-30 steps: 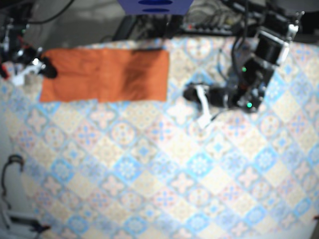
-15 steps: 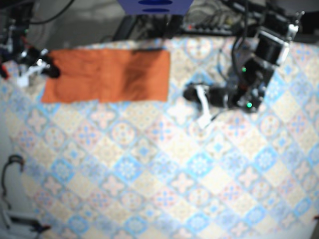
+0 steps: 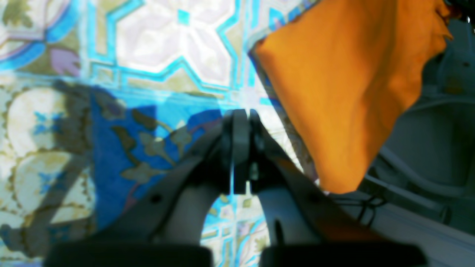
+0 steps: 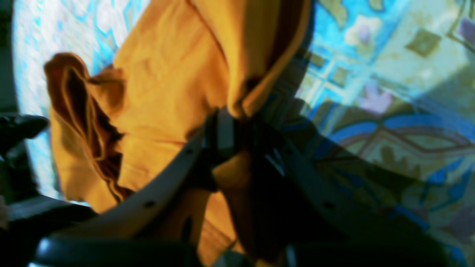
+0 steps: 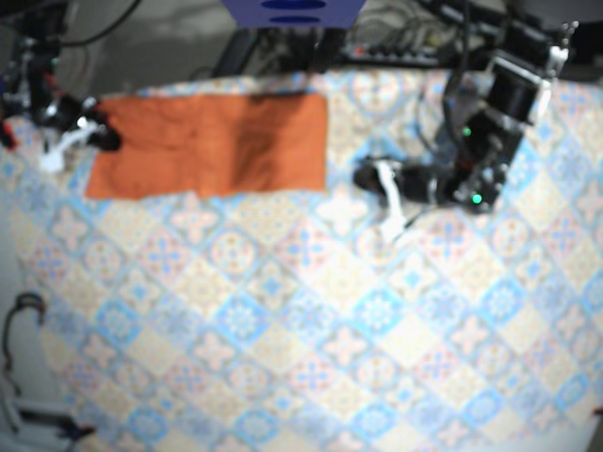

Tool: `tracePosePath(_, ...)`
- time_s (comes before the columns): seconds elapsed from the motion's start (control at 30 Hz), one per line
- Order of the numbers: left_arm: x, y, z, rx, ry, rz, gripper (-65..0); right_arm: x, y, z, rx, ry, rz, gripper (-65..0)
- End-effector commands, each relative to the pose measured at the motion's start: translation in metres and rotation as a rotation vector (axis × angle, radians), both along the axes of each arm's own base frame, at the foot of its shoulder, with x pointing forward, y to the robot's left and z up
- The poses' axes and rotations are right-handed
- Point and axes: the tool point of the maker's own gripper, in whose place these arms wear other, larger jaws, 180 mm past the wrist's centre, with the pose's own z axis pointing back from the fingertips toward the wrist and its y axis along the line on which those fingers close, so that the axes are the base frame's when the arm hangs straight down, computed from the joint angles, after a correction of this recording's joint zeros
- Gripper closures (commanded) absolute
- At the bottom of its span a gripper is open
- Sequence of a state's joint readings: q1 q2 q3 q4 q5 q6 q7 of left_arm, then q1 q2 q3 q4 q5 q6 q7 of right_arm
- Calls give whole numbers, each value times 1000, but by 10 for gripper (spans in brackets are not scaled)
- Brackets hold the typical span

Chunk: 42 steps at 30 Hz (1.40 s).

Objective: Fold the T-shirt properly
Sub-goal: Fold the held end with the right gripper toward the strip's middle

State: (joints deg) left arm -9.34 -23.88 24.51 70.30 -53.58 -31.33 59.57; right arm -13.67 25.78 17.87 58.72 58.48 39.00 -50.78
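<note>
Base view, blurry: right gripper [image 5: 91, 133] seemingly dragged T-shirt [image 5: 212, 143] toward left gripper [image 5: 380, 182].

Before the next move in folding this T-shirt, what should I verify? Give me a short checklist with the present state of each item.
1. Right gripper grips the T-shirt: ok, shut on its edge.
2. Left gripper is free: ok, shut, empty.
3. Left gripper clear of the T-shirt: ok, over the tablecloth beside it.
4. Cloth smooth near the right gripper: not ok, bunched.
5. Layers gripped: cannot tell.
</note>
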Motion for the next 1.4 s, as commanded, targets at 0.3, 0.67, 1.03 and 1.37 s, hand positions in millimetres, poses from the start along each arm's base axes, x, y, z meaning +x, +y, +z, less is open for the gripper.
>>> tracePosePath(0.3, 12, 3, 11, -13, -39, 7, 0, 33, 12, 63, -85, -208, 131, -14)
tracePosePath(0.67, 12, 3, 11, -13, -39, 7, 0, 32, 11, 112, -187, -322, 172, -14)
tracePosePath(1.03, 15, 15, 12, 10, -46, 12, 0, 35, 41, 123, -172, -316, 157, -15)
tracePosePath(1.37, 14, 31, 10, 43, -43, 17, 0, 27, 100, 100, -245, -269, 312, -14)
